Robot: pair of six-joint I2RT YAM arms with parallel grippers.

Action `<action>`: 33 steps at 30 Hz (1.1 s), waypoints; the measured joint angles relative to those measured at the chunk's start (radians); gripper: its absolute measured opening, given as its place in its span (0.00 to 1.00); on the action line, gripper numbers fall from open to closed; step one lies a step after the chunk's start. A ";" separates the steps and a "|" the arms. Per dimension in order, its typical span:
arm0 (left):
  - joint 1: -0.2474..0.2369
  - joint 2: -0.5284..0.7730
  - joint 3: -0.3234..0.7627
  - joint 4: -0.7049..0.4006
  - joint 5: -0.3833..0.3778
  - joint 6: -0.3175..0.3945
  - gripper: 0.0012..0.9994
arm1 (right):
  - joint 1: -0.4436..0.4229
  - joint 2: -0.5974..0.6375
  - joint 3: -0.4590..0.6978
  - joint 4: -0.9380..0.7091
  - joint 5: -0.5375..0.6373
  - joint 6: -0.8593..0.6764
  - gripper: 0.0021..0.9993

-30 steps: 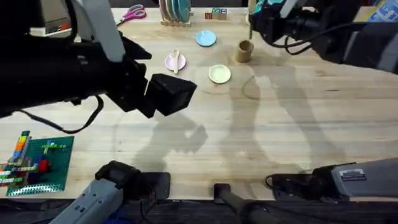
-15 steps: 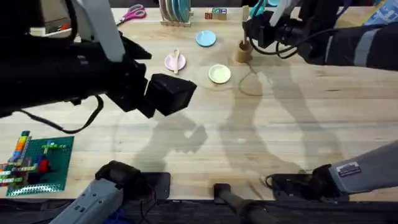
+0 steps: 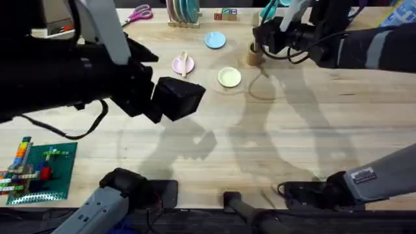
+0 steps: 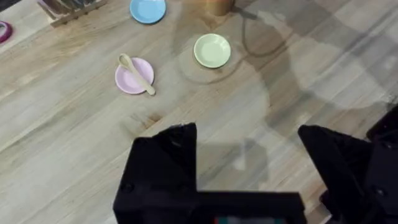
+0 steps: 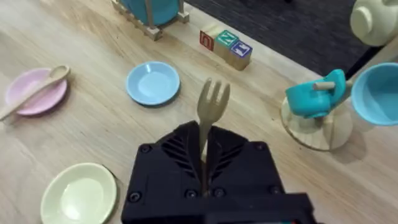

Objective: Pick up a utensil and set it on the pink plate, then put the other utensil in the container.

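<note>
The spoon lies on the pink plate, upper left of the frame. The right gripper has its jaws clamped on the fork, beside the container. The left gripper hangs above the surface, jaws spread.

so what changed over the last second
The right gripper, shut on the fork, came down and leftward to hang close above the container. The spoon stayed on the pink plate, and the left gripper stayed open where it was.
</note>
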 joint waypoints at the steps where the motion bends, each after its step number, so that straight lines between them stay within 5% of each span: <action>1: 0.000 0.000 0.000 0.000 0.000 0.000 0.99 | -0.002 0.000 -0.004 0.006 0.000 -0.006 0.03; 10: 0.000 0.000 0.000 0.000 0.000 0.000 0.99 | -0.016 0.000 -0.100 0.084 0.000 -0.025 0.03; 33: 0.000 0.000 0.000 0.000 0.000 0.000 0.99 | -0.016 -0.001 -0.139 0.099 -0.003 -0.032 0.03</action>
